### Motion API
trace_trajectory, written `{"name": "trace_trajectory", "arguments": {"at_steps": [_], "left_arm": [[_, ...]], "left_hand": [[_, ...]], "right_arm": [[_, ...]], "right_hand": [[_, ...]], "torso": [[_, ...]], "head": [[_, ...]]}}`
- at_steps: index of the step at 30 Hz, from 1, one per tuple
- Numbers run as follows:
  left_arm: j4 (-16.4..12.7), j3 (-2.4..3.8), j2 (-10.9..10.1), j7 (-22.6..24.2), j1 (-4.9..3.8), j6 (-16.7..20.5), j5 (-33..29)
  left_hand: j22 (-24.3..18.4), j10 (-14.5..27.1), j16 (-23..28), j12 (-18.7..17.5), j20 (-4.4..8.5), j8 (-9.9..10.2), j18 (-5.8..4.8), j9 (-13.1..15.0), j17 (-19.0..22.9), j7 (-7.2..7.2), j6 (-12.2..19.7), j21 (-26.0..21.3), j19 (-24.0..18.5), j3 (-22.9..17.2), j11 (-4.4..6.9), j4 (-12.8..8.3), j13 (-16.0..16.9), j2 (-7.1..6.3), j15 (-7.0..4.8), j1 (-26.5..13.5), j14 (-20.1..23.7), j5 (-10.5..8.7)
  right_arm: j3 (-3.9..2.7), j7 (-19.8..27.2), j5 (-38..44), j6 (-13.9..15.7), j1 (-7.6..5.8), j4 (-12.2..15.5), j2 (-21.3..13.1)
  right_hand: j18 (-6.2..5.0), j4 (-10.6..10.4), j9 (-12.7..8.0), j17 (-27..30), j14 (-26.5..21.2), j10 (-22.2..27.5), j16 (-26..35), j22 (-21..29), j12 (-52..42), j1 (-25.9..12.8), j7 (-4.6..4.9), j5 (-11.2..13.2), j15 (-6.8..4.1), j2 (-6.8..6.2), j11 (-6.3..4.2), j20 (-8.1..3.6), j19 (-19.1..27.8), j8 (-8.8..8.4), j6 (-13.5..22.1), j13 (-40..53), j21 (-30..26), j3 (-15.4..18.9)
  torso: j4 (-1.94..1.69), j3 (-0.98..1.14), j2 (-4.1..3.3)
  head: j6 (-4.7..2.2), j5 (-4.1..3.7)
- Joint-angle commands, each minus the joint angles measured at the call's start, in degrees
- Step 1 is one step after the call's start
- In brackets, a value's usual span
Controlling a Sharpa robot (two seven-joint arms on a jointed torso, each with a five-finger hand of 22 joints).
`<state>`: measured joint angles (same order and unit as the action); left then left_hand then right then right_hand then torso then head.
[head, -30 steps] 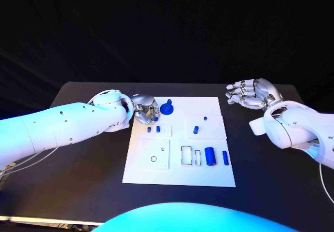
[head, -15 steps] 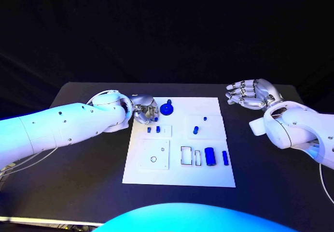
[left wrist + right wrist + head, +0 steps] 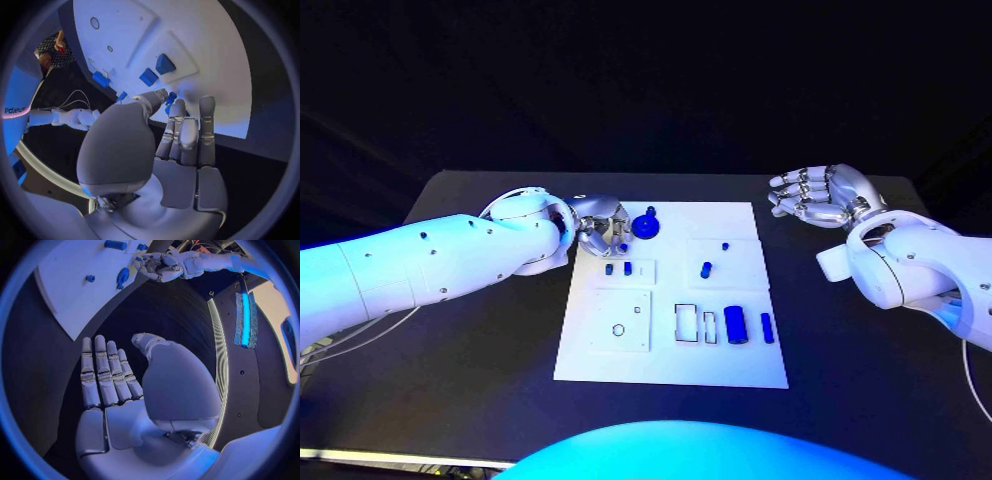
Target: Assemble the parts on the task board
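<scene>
Overhead, a black table [image 3: 459, 350] fills the lower half of the head view; behind its far edge the room is dark, nothing legible in it.

One white task board [image 3: 672, 292] lies in the middle of the table, long side running away from the robot. Raised or outlined square panels divide its surface.

Two white arms. Left arm [image 3: 416, 265] enters from the picture's left and reaches to the board's far left corner. Right arm [image 3: 913, 265] comes in from the right, well clear of the board.

Left hand [image 3: 600, 229] sits over the board's far left corner, fingers curled downward beside a blue knob-shaped part [image 3: 646, 223]. In the left wrist view the fingertips [image 3: 172, 98] touch a small blue piece; whether it is actually pinched, cannot tell.

Right hand [image 3: 816, 195] hangs off the board's far right corner, above bare table, palm down, fingers together, holding nothing. Right wrist view agrees: fingers [image 3: 103, 372] straight and close together.

Blue parts counted in the head view, eight:
- one knob-shaped part, far left
- two thick cylinders, near right, one [image 3: 734, 326] fatter, one [image 3: 767, 327] slimmer
- one pair of small pieces [image 3: 619, 268] side by side, left-centre
- one short peg [image 3: 705, 268], centre
- one tiny stud [image 3: 726, 244], beyond it
- one small piece, at the left hand's fingertips
</scene>
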<state>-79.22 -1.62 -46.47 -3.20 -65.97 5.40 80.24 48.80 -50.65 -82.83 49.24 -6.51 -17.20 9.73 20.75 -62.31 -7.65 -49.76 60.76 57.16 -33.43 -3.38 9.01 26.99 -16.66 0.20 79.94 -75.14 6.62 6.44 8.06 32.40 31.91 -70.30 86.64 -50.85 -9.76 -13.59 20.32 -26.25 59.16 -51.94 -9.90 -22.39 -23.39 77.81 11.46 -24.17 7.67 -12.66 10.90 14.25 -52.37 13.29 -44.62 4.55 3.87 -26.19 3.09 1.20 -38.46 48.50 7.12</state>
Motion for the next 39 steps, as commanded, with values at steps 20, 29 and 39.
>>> {"name": "trace_trajectory", "arguments": {"at_steps": [20, 29, 39], "left_arm": [[-0.4, 0.02, -0.1, 1.3, 0.11, -0.8, -0.3], [-0.4, 0.02, -0.2, 1.3, 0.12, -0.6, -0.4], [-0.3, 0.02, -0.2, 1.7, 0.12, -0.4, -1.1]], "left_hand": [[6.7, -2.8, -3.7, 25.9, 1.01, -1.5, -1.36, 1.9, -9.7, 1.91, -5.4, 5.1, 4.2, -1.6, 1.76, 0.6, 20.0, 1.22, -1.37, 1.5, -4.9, 0.04], [7.1, -3.4, -3.8, 26.5, 1.1, -1.6, -1.44, 2.0, -10.0, 1.95, -5.9, 5.4, 4.5, -1.9, 1.84, 0.6, 20.8, 1.53, -1.46, 1.7, -5.1, 0.04], [7.2, -2.1, -3.8, 26.3, 1.19, -0.7, -1.44, 1.8, -9.9, 1.79, -4.8, 5.5, 4.5, -2.0, 1.79, 0.8, 19.7, 1.0, -1.47, 1.4, -5.1, -0.02]], "right_arm": [[-0.03, 0.6, 0.3, 0.1, 0.07, 0.1, -0.1], [-0.03, 0.6, 0.3, 0.1, 0.08, 0.0, -0.1], [-0.03, 0.5, 0.3, 0.0, 0.09, 0.0, 0.0]], "right_hand": [[-0.7, 0.4, -0.1, 0.1, 0.4, 0.4, 0.2, 0.1, -0.1, -0.5, 3.13, -0.3, 0.14, 0.03, -0.17, 0.05, 0.2, 0.2, 0.6, -0.1, -0.1, 0.1], [-0.7, 0.4, -0.1, 0.1, 0.4, 0.4, 0.2, 0.1, -0.1, -0.5, 3.13, -0.3, 0.14, 0.03, -0.17, 0.05, 0.2, 0.2, 0.6, -0.1, -0.1, 0.1], [-0.7, 0.4, -0.1, 0.1, 0.4, 0.4, 0.2, 0.1, -0.1, -0.5, 3.13, -0.3, 0.14, 0.03, -0.17, 0.05, 0.2, 0.2, 0.6, -0.1, -0.1, 0.1]], "torso": [[0.01, 0.01, -0.02], [-0.02, 0.01, -0.02], [-0.03, 0.0, -0.02]], "head": [[-0.08, -0.09], [-0.06, -0.14], [-0.14, -0.17]]}}
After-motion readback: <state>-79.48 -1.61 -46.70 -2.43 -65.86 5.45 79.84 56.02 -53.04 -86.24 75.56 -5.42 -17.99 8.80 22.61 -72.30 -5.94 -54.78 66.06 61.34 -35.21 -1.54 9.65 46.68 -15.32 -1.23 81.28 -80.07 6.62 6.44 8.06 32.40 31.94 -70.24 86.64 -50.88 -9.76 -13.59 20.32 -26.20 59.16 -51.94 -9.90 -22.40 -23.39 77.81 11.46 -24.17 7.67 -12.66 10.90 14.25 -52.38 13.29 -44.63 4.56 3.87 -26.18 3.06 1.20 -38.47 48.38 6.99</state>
